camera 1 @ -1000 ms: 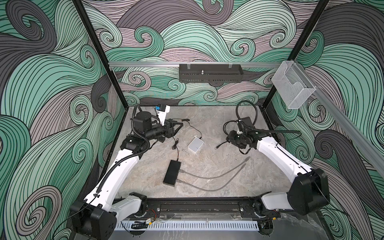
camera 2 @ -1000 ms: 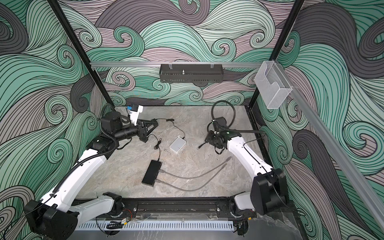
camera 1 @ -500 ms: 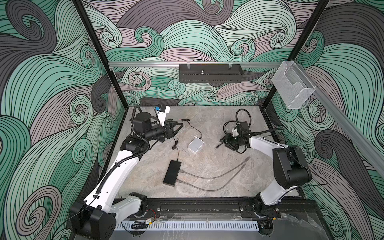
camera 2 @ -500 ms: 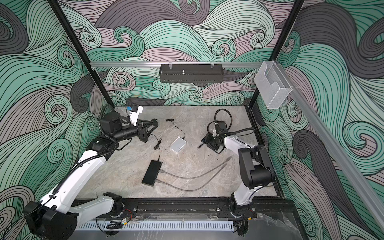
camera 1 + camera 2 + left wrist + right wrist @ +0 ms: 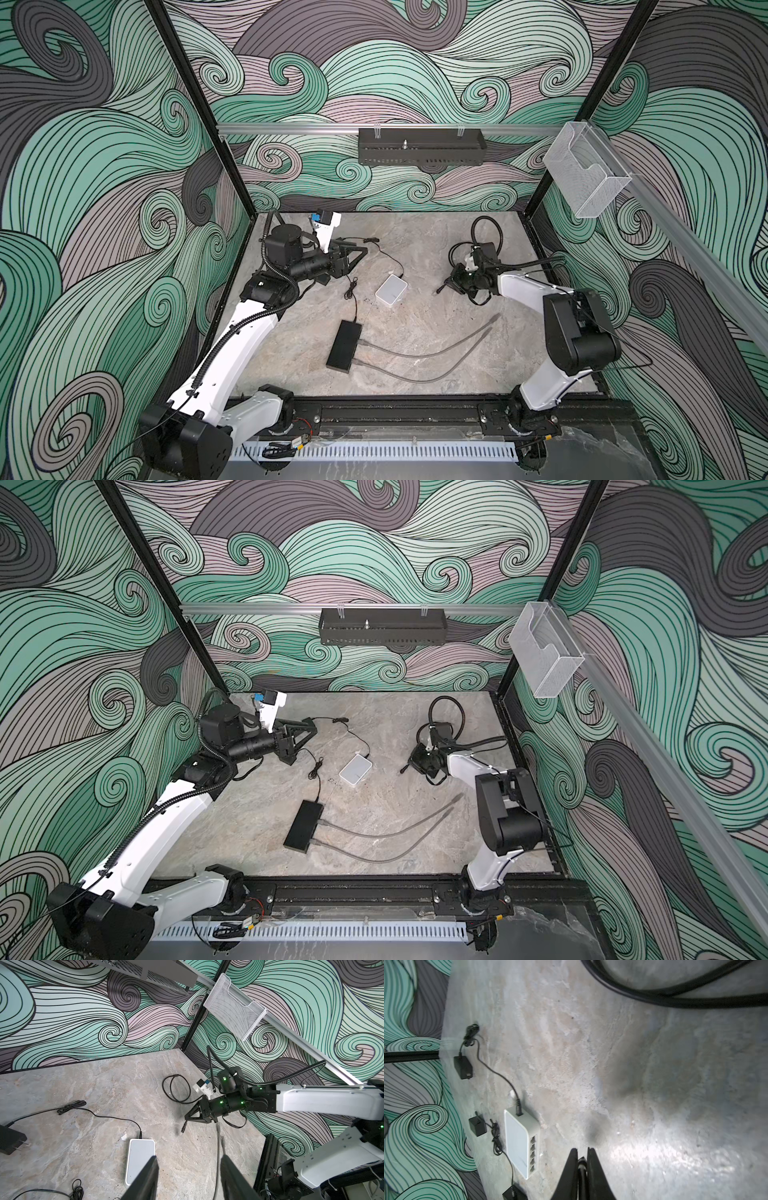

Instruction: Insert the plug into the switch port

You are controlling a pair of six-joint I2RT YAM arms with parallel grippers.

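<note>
Finds right tool (image 5: 581,1149) clenched on thin black cable (image 5: 185,1124) just behind its clear-tipped plug (image 5: 182,1130); places plug dangling over grey marbled worktop (image 5: 415,324), well apart from white rectangular plastic switch (image 5: 521,1140); finds left tool (image 5: 189,1157) released, empty; judges loose plug liable to twist and miss port row (image 5: 533,1153).

Surfaces: mostly matt, little gloss.
Tabletop (image 5: 436,249) stone-look, matt with a faint sheen; switch (image 5: 391,289) smooth white plastic, satin; black box (image 5: 344,345) matt plastic; grey cables (image 5: 432,353) and black plug cable (image 5: 183,1126) matt rubbery jackets; rail (image 5: 291,129) brushed aluminium; wall basket (image 5: 234,1009) white wire mesh.
</note>
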